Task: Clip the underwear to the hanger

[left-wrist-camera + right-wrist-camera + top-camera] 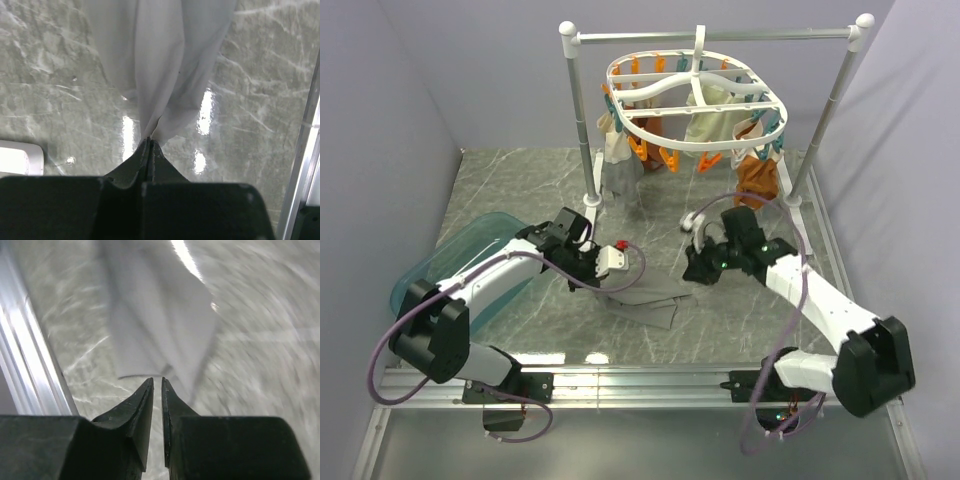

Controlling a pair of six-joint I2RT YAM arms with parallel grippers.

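The grey underwear (645, 300) lies partly on the marble table between the two arms. My left gripper (590, 274) is shut on one edge of it; in the left wrist view the fabric (165, 60) hangs in folds from the closed fingertips (150, 141). My right gripper (698, 268) sits at the other side of the underwear. In the right wrist view its jaws (157, 380) stand a narrow gap apart with nothing between them, just short of the fabric's edge (155, 315). The white oval hanger (695, 100) with orange and teal pegs hangs at the back.
The hanger hangs from a white rail stand (582, 110). A brown-orange garment (757, 180), a cream cloth (715, 120) and a grey cloth (620, 170) hang from its pegs. A teal tray (470, 250) lies at the left. An aluminium rail (640, 380) runs along the near edge.
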